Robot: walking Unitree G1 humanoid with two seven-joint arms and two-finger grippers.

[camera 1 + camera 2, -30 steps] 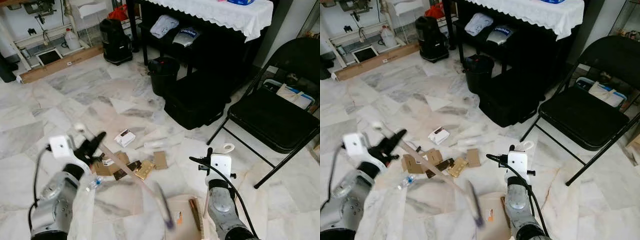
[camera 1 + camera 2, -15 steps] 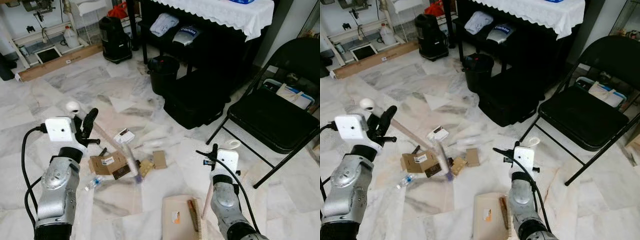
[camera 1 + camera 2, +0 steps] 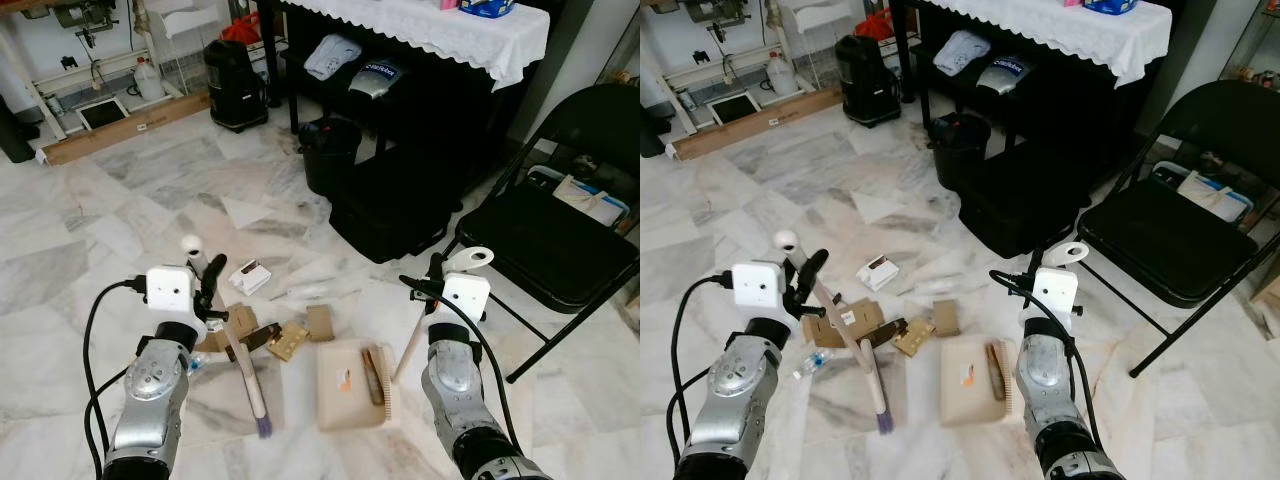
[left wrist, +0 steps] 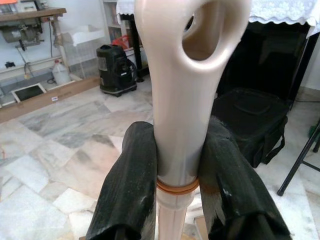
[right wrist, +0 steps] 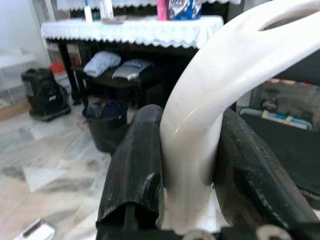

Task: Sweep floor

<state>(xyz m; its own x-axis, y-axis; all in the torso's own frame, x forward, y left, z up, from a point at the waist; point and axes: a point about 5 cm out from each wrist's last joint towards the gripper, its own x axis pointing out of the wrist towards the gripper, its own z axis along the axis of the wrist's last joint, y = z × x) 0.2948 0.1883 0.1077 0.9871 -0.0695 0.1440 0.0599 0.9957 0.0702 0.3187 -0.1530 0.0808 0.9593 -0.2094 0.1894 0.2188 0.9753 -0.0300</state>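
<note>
— On the marble floor, what is seen, from the biggest thing down?

— A dark table draped with a white lace cloth is seen at the far side, with folded clothes on its lower shelf. A black folding chair is placed to the robot's right. A black case is laid on the floor in front of the table, with a black bin beside it and a black vacuum cleaner further left.

— And the task's own things?

— A beige dustpan is rested flat on the floor between the two arms, with a comb-like edge along its right side. Its pale handle is slanted up to the right gripper, whose two black fingers are clamped on either side of it. A brush is held by the left gripper, the fingers pressed against both sides of its cream handle; the looped end is seen above the grip. The brush is angled down, and its purple-tipped bristle end is lowered to the floor just left of the dustpan.

— What litter is found?

— Brown cardboard scraps are scattered just beyond the dustpan. A small white box is lying slightly further off, and a crumpled clear bottle is seen near the left arm.
</note>
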